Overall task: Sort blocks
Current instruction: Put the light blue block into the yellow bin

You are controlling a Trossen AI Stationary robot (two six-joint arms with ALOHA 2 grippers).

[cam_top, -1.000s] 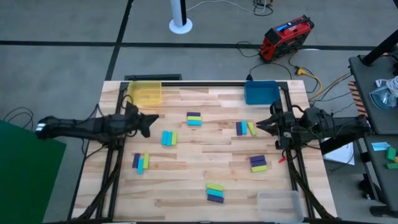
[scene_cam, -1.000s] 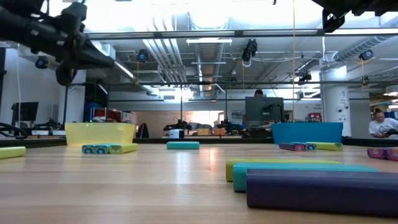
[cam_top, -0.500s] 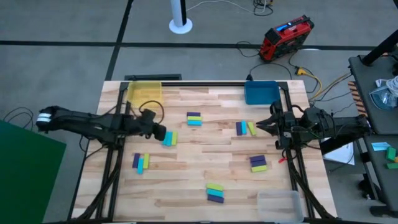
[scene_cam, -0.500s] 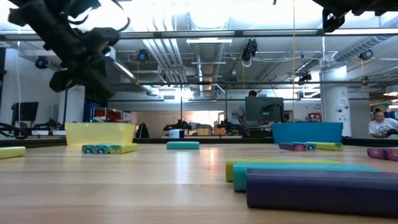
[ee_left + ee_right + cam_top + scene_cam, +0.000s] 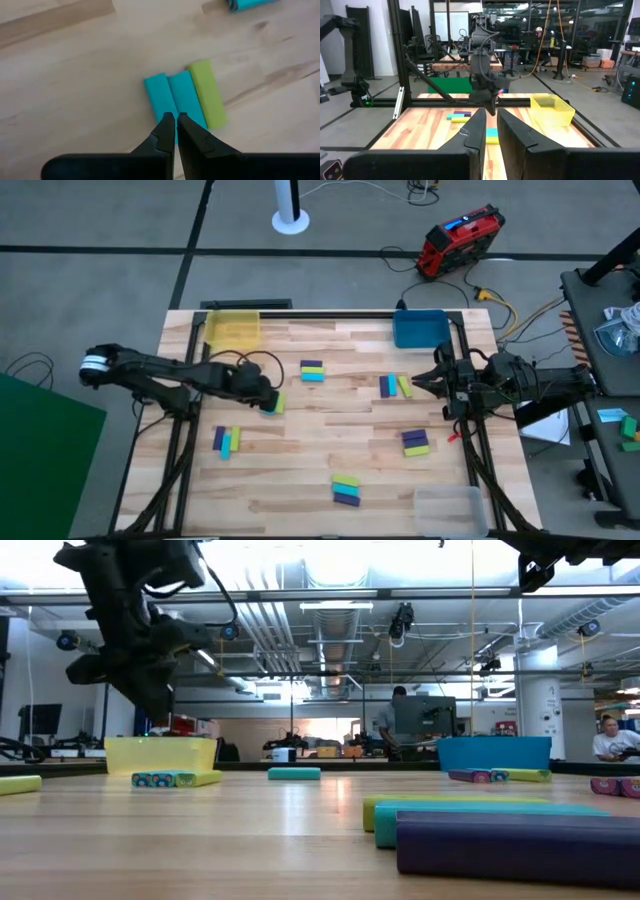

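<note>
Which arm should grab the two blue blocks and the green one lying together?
Left. Its gripper hovers right over that trio, fingers nearly shut. The right gripper waits at the table's far right edge, beside other blocks.

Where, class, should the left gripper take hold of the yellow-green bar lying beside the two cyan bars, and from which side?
Probably from above, at the yellow-green bar's short ends: one long side lies against a cyan bar, leaving no finger gap. The left gripper hovers over the cyan pair.

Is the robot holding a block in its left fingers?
No, the left fingers are pressed together with nothing between them, just above two cyan blocks.
</note>
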